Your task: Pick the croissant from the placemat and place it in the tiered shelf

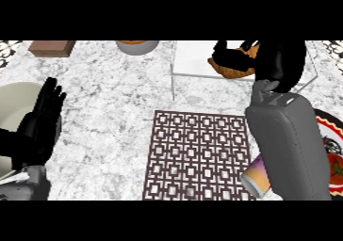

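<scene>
Our right hand's (238,55) fingers curl round the croissant (232,68), a ridged orange-brown pastry held over the white, flat tiered shelf (191,59) at the counter's far side. Our left hand (44,117) rests open at the left edge, fingers straight. We see no readable writing. The placemat (195,155) is a dark lattice rectangle on the speckled marble counter (104,117); a red-rimmed round plate (334,155) lies at the right.
</scene>
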Robot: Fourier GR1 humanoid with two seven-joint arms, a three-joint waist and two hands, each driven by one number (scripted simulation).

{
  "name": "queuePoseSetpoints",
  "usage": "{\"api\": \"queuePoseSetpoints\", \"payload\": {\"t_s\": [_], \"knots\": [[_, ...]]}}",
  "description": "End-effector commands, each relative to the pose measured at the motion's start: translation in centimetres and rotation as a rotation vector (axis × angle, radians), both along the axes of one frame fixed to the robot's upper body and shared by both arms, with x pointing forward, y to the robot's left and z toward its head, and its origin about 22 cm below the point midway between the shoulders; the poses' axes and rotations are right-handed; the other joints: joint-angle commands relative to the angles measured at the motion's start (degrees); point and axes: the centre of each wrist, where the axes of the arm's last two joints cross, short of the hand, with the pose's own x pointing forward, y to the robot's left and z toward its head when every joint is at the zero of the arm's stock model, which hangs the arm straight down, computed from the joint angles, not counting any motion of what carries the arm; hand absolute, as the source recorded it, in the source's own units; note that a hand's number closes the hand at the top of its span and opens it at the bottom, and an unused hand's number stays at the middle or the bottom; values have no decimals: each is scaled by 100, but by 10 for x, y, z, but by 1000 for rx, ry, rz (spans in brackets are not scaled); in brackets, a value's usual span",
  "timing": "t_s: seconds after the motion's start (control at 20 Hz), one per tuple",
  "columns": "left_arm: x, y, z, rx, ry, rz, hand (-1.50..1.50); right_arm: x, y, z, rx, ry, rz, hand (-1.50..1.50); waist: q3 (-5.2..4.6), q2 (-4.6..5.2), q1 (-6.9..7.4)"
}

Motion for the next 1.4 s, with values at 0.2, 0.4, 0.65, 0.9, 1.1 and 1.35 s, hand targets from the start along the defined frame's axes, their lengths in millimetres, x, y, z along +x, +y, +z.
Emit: {"api": "queuePoseSetpoints", "payload": {"t_s": [0.2, 0.4, 0.65, 0.9, 1.1, 1.35], "knots": [[1, -17, 3, -3, -16, 4, 0, 37, -18, -32, 10, -29, -3, 150, 0, -5, -7], [-1, -6, -7, -12, 5, -11, 0, 62, -13, -45, -50, 21, -14, 150, -1, 14, 49], [-9, 1, -5, -10, 6, -10, 0, 74, -32, -59, 162, -48, -55, -150, 1, 21, 73], [5, 4, 0, 6, 1, -1, 0, 86, -38, -55, 167, 6, 11, -150, 0, 8, 24], [6, 8, -8, -7, -12, 3, 0, 94, -55, -44, 220, -46, 46, -150, 0, 14, 26], [1, 10, 5, -5, 2, 3, 0, 81, -56, -29, 267, -169, 92, -150, 0, -21, -38]]}}
